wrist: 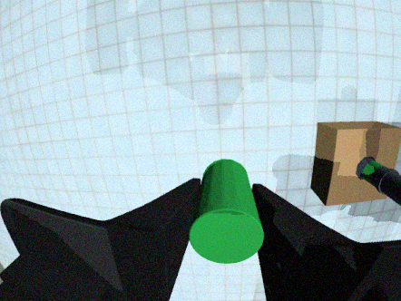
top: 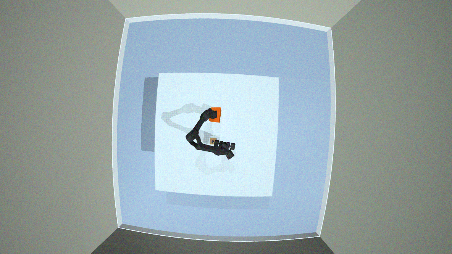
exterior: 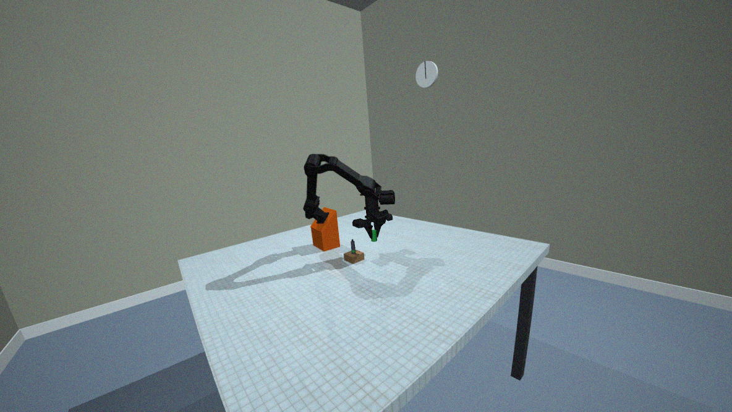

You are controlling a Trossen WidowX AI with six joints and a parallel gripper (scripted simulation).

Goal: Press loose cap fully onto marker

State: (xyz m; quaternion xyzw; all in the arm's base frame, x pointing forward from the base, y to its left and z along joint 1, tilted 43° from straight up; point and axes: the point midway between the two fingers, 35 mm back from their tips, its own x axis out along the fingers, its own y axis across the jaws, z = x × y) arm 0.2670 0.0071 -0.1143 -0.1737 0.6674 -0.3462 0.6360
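Note:
My gripper (wrist: 226, 188) (exterior: 374, 234) is shut on the green cap (wrist: 227, 236) (exterior: 374, 236) and holds it upright, clear above the table. The marker (exterior: 352, 245) (wrist: 389, 181) is dark with a green band low down. It stands upright in the brown holder block (exterior: 353, 258) (wrist: 328, 159) (top: 211, 140). The block and marker are at the right edge of the wrist view, to the side of the held cap and apart from it. In the top view the cap is hidden under the arm.
The orange arm base (exterior: 325, 236) (top: 215, 119) stands farther back on the white gridded table (exterior: 306, 328) (top: 252, 101). The black arm arches from it beside and above the holder block. The arm's shadows fall across the table.

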